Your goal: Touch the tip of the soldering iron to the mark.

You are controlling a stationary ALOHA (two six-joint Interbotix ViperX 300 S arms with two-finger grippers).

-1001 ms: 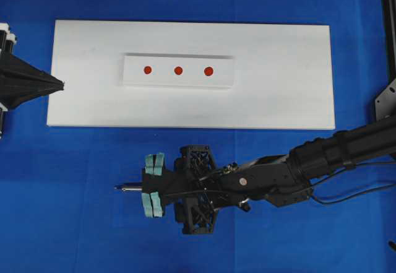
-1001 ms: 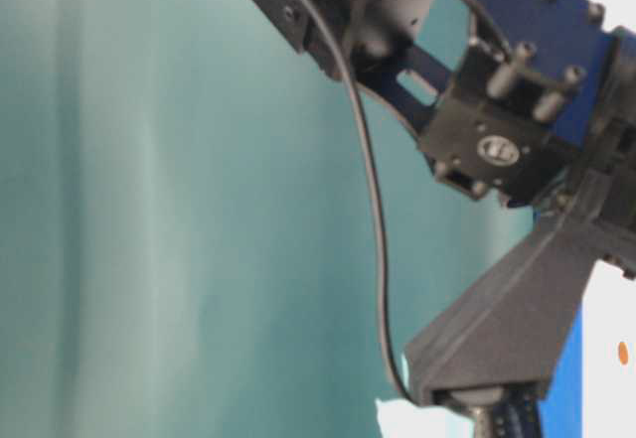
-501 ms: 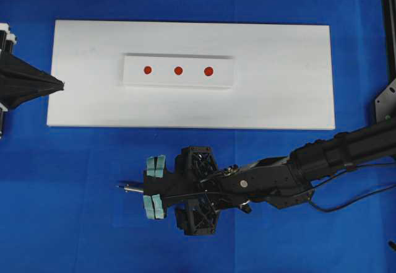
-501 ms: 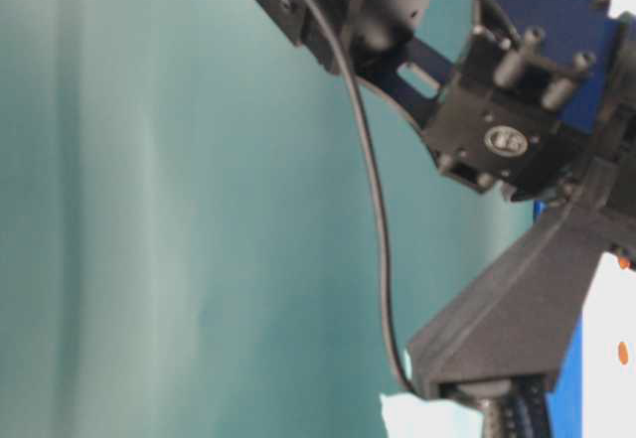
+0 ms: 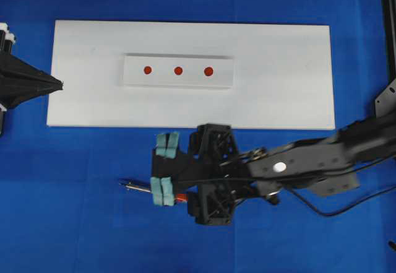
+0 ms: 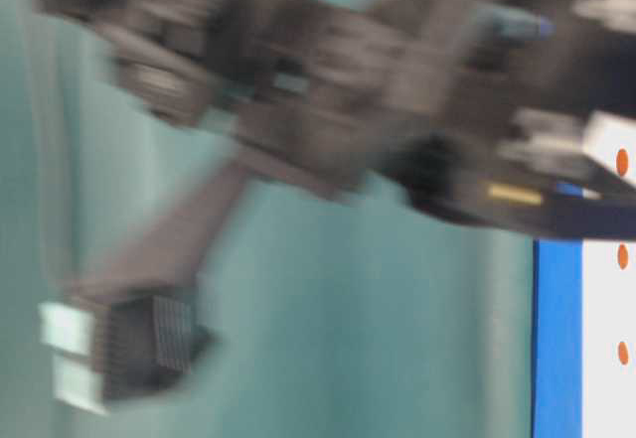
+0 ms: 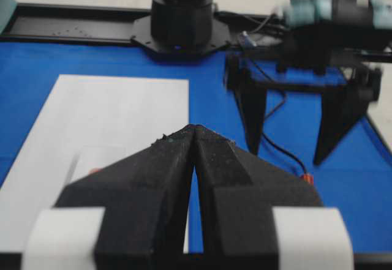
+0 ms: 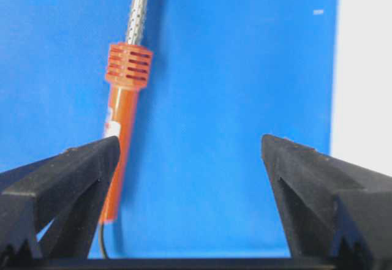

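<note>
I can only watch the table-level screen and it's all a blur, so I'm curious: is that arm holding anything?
Observer: No. In the right wrist view the right gripper is open, and the soldering iron lies on the blue cloth by one finger, not held.
Operator: What would it be aiming for?
Observer: The overhead view shows three red marks in a row on a white block, which sits on a white board beyond the iron.
Operator: And the other arm?
Observer: The left gripper is shut, at the board's left end.
</note>
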